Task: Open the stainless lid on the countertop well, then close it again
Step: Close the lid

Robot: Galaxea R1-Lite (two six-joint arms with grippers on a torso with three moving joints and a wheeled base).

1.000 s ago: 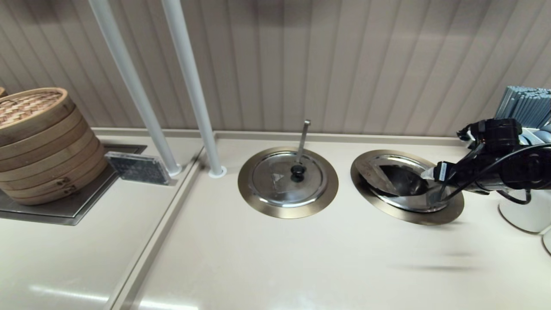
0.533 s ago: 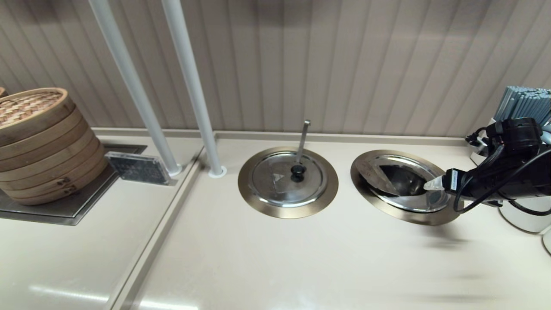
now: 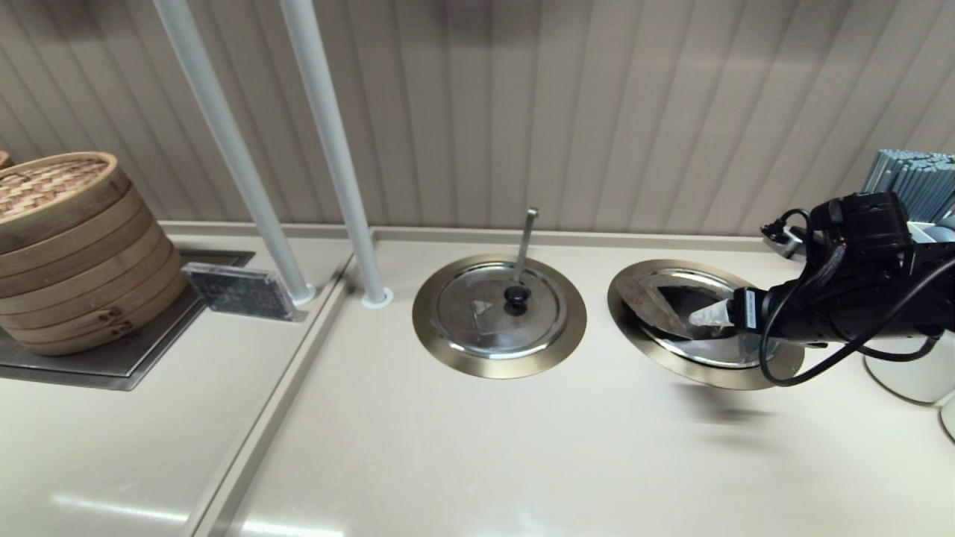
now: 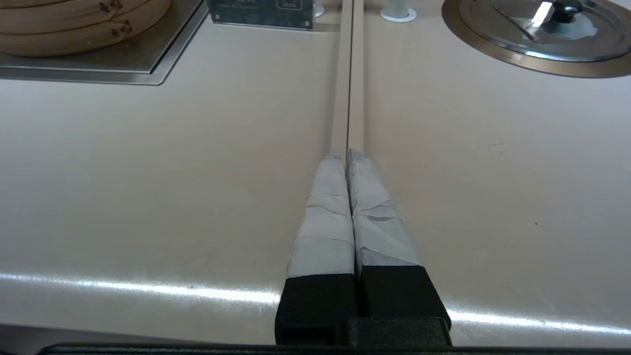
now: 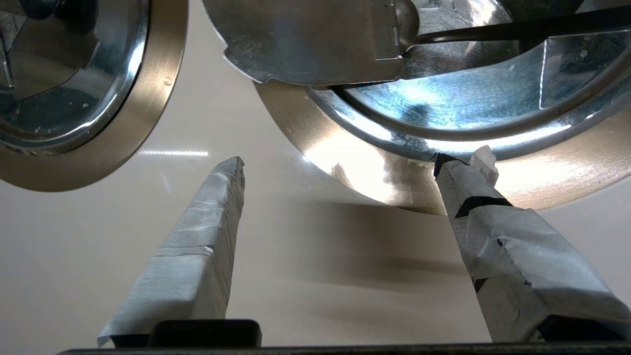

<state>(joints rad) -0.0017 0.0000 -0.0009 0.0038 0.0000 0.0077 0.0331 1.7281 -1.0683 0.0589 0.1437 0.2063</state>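
The stainless lid (image 3: 735, 350) lies over the countertop well's bronze flange (image 3: 634, 328) on the right. Its hinged flap (image 3: 647, 297) is tilted up on the left side, and dark inside shows beside it. The knob is hidden. My right gripper (image 3: 709, 317) hovers open above the counter at the well's front edge, holding nothing. In the right wrist view the flap (image 5: 315, 39), a dark ladle handle (image 5: 493, 29) and the flange (image 5: 374, 172) lie just beyond the open right gripper (image 5: 352, 160). My left gripper (image 4: 347, 154) is shut and empty, parked low over the counter seam.
The twin lid (image 3: 498, 309) with a black knob and upright ladle handle (image 3: 526, 239) sits left of the well. Stacked bamboo steamers (image 3: 67, 246), a dark sign (image 3: 239, 291) and two white poles (image 3: 336, 149) stand farther left. A white container (image 3: 910, 373) is at the right edge.
The right gripper drew back to the right, then swung left again to the well's front edge, a little higher. The lid's flap has not visibly moved.
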